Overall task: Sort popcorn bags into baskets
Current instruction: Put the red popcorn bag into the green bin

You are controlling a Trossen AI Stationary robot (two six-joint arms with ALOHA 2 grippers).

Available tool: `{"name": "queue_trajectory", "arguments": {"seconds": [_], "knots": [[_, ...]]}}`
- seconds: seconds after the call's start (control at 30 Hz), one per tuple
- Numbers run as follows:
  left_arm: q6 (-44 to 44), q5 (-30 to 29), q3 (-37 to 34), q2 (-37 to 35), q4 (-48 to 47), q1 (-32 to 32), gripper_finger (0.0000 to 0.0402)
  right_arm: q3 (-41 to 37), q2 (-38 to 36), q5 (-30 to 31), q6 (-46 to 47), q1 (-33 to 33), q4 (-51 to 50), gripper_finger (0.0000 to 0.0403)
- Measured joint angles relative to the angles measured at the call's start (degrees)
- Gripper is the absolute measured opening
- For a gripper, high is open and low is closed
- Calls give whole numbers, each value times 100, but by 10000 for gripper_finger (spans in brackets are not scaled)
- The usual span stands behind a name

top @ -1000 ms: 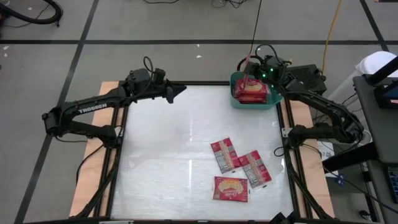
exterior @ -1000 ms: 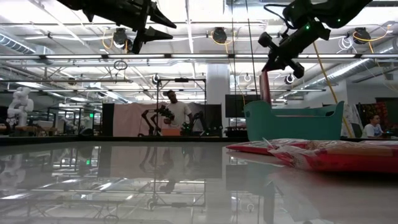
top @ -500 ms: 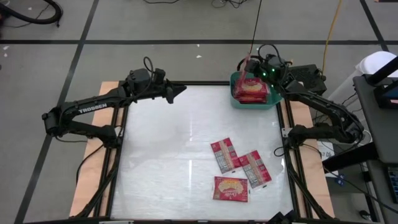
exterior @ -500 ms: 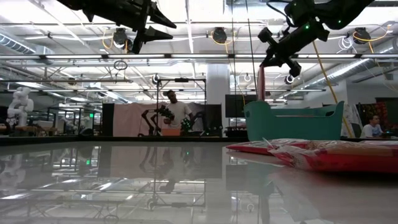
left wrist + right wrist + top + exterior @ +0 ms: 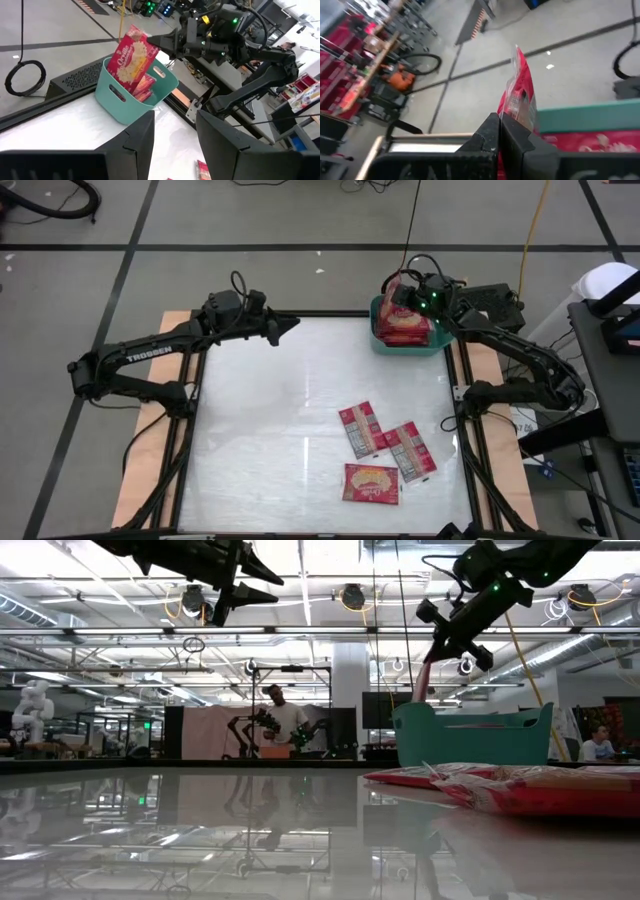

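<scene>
Your right claw (image 5: 403, 288) pinches one bag (image 5: 132, 56) above the part-filled basket (image 5: 383, 341), three packets (image 5: 384, 452) wait on the counter (image 5: 270, 420), left claw (image 5: 290, 326) open, idle.

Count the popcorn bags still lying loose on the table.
3, clustered at the table's near right: one, a second beside it, and a third in front. Another bag hangs in the right tool over the basket, which holds more, partly hidden.

A: We see a glossy white bench (image 5: 270, 420), yellow cable (image 5: 533, 225) on the floor behind it.

B: We also see a person (image 5: 279, 720) standing far back, plus a white humanoid figure (image 5: 30, 705).
</scene>
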Motion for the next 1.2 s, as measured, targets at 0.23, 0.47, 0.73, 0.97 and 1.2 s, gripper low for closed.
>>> {"name": "queue_trajectory", "arguments": {"seconds": [0.23,0.47,0.73,0.97,1.2], "knots": [[-149,158,0,0,0,-5,147,0,-106,3,-289,-175,-300,0],[-129,163,0,0,0,-30,147,0,-305,7,-637,-527,-728,0],[-55,165,0,0,0,-27,147,0,-345,22,-1154,-724,-1486,0],[-7,163,0,0,-2,-27,147,0,-345,347,-1506,-764,-1849,0],[-17,163,0,0,-2,-27,147,0,-345,812,-1804,-766,-2305,4]]}}
